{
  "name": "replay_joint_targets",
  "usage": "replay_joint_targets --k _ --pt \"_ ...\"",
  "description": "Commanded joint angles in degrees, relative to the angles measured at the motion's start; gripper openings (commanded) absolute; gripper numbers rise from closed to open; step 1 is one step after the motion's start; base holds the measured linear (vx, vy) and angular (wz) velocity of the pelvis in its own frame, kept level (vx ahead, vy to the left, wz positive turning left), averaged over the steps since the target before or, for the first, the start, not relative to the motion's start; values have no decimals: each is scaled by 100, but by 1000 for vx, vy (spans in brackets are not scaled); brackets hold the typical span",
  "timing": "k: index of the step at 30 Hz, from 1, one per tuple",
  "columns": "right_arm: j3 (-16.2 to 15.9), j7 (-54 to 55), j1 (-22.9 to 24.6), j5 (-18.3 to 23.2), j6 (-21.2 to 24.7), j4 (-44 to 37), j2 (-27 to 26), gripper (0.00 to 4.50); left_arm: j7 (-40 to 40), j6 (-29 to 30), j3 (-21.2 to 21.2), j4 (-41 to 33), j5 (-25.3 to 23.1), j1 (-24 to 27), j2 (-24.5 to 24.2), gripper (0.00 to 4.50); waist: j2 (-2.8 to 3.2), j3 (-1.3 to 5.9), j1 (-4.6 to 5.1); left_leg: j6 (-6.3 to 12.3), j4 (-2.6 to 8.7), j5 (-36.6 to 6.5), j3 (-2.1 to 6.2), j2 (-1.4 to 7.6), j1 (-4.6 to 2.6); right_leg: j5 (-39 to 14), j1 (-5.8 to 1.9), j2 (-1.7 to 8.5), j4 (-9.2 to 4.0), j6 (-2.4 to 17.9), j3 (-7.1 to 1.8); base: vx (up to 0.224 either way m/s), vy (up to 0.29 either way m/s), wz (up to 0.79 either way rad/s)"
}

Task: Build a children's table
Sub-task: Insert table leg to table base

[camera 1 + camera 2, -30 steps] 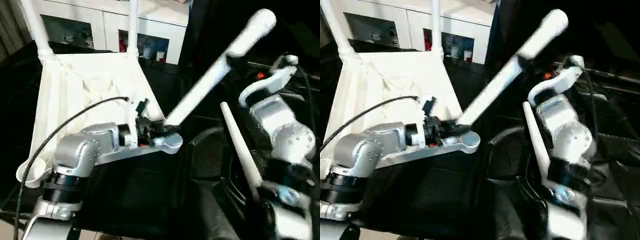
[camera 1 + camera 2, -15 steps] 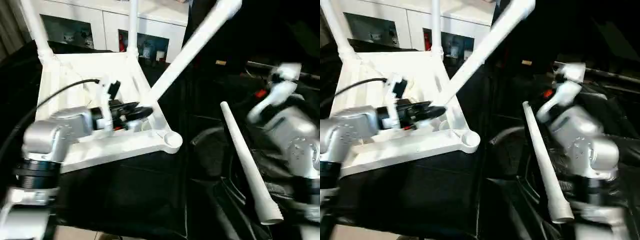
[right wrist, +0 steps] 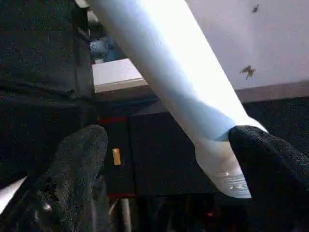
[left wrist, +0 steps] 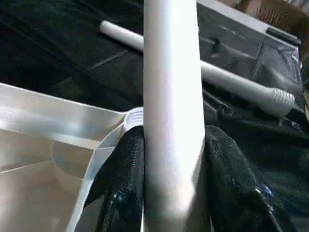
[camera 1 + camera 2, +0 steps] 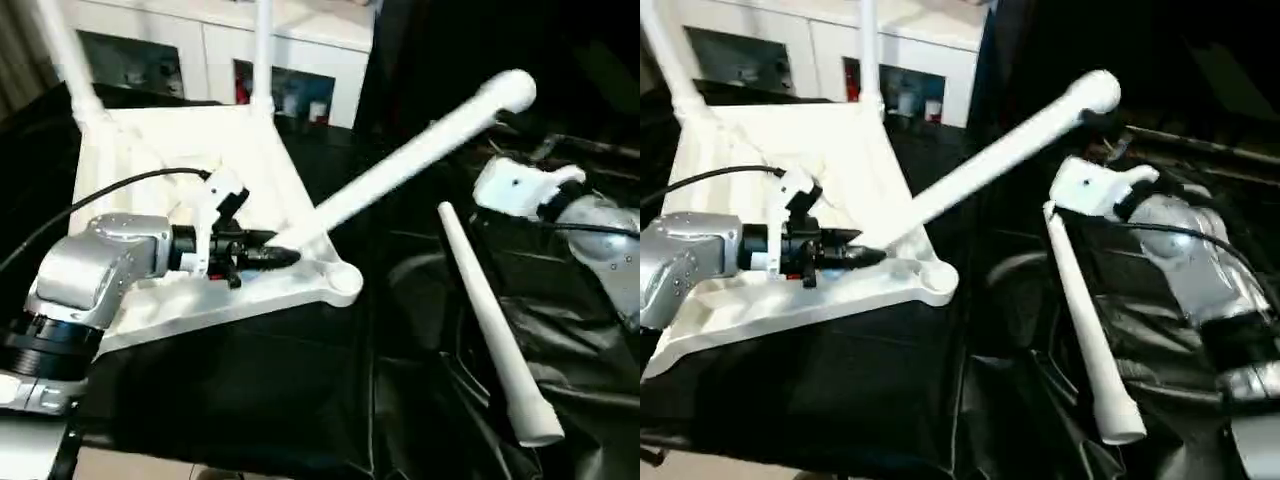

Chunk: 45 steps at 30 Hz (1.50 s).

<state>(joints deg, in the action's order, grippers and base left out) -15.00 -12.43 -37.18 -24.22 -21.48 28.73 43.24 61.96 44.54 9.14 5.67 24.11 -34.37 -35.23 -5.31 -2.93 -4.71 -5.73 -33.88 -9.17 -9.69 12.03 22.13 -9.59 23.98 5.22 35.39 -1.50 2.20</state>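
Across the black-draped tabletop (image 5: pixel 250 400) the white children's table (image 5: pixel 190 160) lies upside down, its ribbed underside facing up, one round corner socket (image 5: pixel 343 283) at the near corner. Two legs (image 5: pixel 263 50) already stand upright in the far corners. Behind it runs a white cabinet (image 5: pixel 300 45) with dark glass-fronted openings holding small coloured objects too blurred to name. To the right the cloth is crumpled into shiny folds.

The left gripper (image 5: pixel 268 255) reaches level over the upturned table, its fingers (image 4: pixel 126 179) clamped on either side of the lower end of a third leg (image 5: pixel 410 160). That leg slants up and to the right, its rounded end high above the dark cloth, its lower end just beside the corner socket; whether it sits in the socket I cannot tell.

The right gripper (image 3: pixel 164 159) is up near the leg's high end, its fingers (image 3: pixel 79 154) spread wide, one fingertip just at the leg's tip.

A fourth leg (image 5: pixel 490 330) lies loose on the cloth to the right, apart from the table.
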Motion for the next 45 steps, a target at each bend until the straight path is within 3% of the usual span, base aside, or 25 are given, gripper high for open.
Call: replay_joint_targets --k 1,6,11,16,17,19,21,22,28,30,34,38,39,42,43,45 --pt "-99 206 -173 -255 -257 313 53 450 270 -125 208 -289 4 -98 -9 141 75 384 40 -182 324 -1314 -95 -17 -86 -1100 -286 63 -325 867 -117 0 0 0" --pt "-293 643 -413 -588 -680 734 1 450 330 -123 271 -332 5 -75 -16 141 52 382 98 -192 309 -1395 -98 -22 -79 -1200 -283 57 -318 879 -109 0 0 0" --pt "-271 1322 -549 -955 -1198 826 -36 450 397 -164 332 -287 -56 -64 -69 141 33 372 128 -201 306 -1467 -91 -17 -68 -1413 -275 69 -336 801 -109 0 0 0" --pt "-410 1350 -680 -1121 -1154 1108 -60 450 504 -170 367 -278 -30 -45 -116 141 49 364 186 -187 292 -1670 -94 -31 -65 -1571 -259 39 -336 774 -110 0 0 0" --pt "-451 1362 -706 -1166 -1145 1180 -65 450 535 -169 375 -300 -13 -41 -126 141 76 363 185 -198 292 -1718 -91 -33 -74 -1617 -249 39 -339 779 -107 0 0 0" --pt "-533 1346 -760 -1259 -1148 1377 -104 450 622 -179 376 -328 40 -47 -137 141 47 359 204 -196 287 -1814 -90 -37 -62 -1739 -246 38 -351 778 -103 0 0 0" --pt "-526 1280 -780 -1281 -1126 1469 -143 450 631 -212 375 -261 -12 -119 -159 141 67 357 207 -200 285 -1912 -85 -34 -73 -1853 -231 42 -361 764 -102 0 0 0" --pt "-513 1250 -789 -1263 -1139 1526 -166 450 657 -231 375 -220 -29 -160 -172 141 45 360 217 -191 285 -1921 -84 -35 -65 -1845 -233 39 -362 768 -99 0 0 0" --pt "-479 1120 -810 -1065 -1225 1808 -270 387 796 -390 394 -30 -169 -264 -338 141 91 370 229 -180 287 -1943 -75 -33 -72 -1657 -236 36 -342 860 -99 0 0 0" --pt "-414 1072 -774 -929 -1301 1859 -317 369 801 -414 371 -11 -190 -265 -382 141 63 370 230 -164 285 -1899 -77 -30 -61 -1612 -244 44 -331 874 -98 0 0 0" --pt "-340 938 -771 -800 -1342 1988 -384 334 816 -467 330 93 -241 -324 -429 141 113 377 238 -156 286 -1829 -75 -31 -66 -1441 -250 45 -314 953 -103 0 0 0" --pt "-298 864 -741 -686 -1394 1971 -435 305 890 -539 326 158 -287 -352 -482 141 102 377 243 -149 286 -1887 -77 -29 -73 -1456 -250 41 -320 970 -100 0 0 0" --pt "-248 755 -713 -531 -1386 1968 -477 296 838 -694 295 281 -355 -387 -483 141 82 373 248 -152 289 -1884 -78 -26 -69 -1480 -248 38 -324 970 -100 0 0 0" --pt "-155 681 -621 -316 -1399 1936 -521 276 678 -740 255 395 -437 -440 -453 141 98 370 242 -153 293 -1924 -72 -21 -76 -1541 -247 45 -329 964 -102 0 0 0" --pt "-120 645 -578 -248 -1391 1920 -537 274 595 -686 218 447 -439 -473 -418 197 100 368 241 -161 291 -1933 -74 -25 -79 -1536 -245 41 -325 970 -101 0 0 0" --pt "-54 594 -524 -142 -1388 1949 -572 271 508 -668 162 538 -462 -498 -371 211 100 371 233 -154 289 -1946 -75 -23 -84 -1532 -247 47 -332 977 -103 0 0 0"
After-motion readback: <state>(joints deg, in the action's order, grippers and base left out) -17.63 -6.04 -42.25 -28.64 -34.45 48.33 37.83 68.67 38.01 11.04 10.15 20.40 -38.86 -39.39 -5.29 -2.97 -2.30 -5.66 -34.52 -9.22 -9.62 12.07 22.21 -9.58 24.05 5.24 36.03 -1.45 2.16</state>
